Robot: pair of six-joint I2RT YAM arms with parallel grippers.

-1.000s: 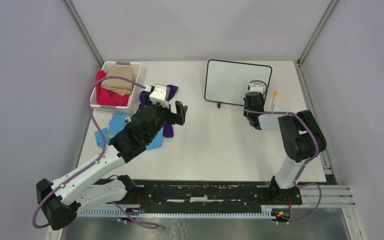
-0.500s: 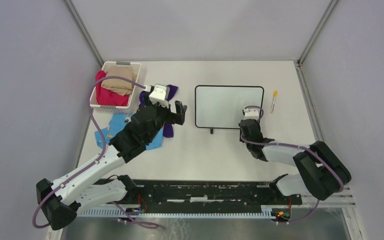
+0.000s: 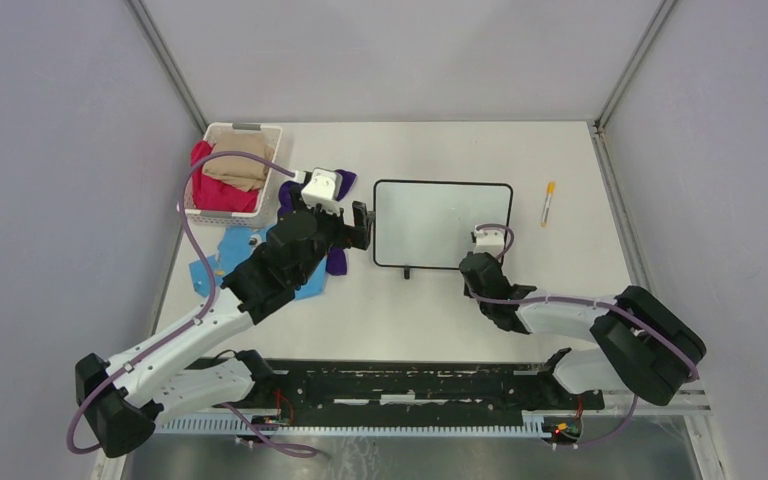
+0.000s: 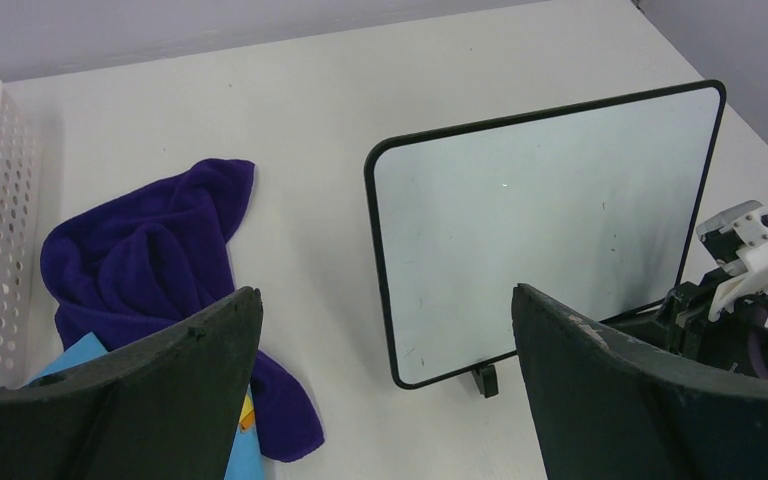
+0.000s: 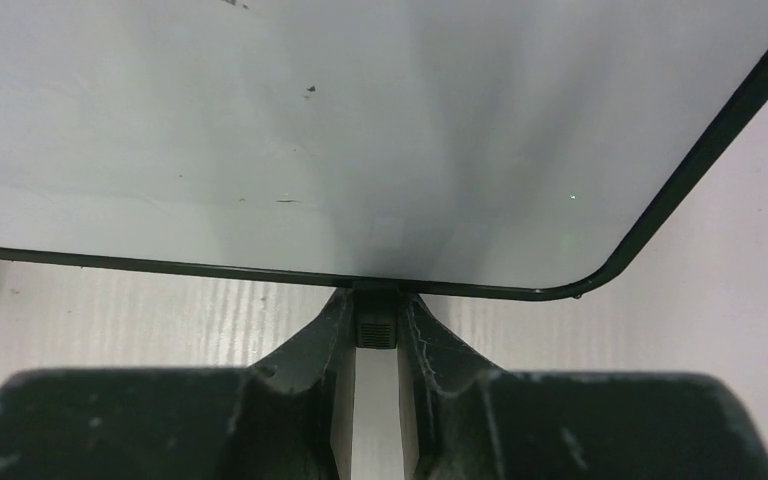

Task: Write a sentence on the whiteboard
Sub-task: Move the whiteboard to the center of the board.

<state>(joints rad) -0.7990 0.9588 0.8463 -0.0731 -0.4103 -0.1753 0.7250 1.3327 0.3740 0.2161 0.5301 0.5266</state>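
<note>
Nothing I can actually read here, no words, labels or numbers, even my whiteboard (image 3: 430, 222) looks unwritten.

1. I count one whiteboard (image 3: 440, 222), mid-table (image 3: 410, 320).
2. One marker (image 3: 549, 202) near the right edge.
3. One white basket (image 3: 222, 126) at the far left corner, holding one red garment (image 3: 222, 193) and one beige garment (image 3: 238, 165).
4. Two loose cloths beside it: one purple cloth (image 3: 345, 182), one blue cloth (image 3: 230, 245).
</note>
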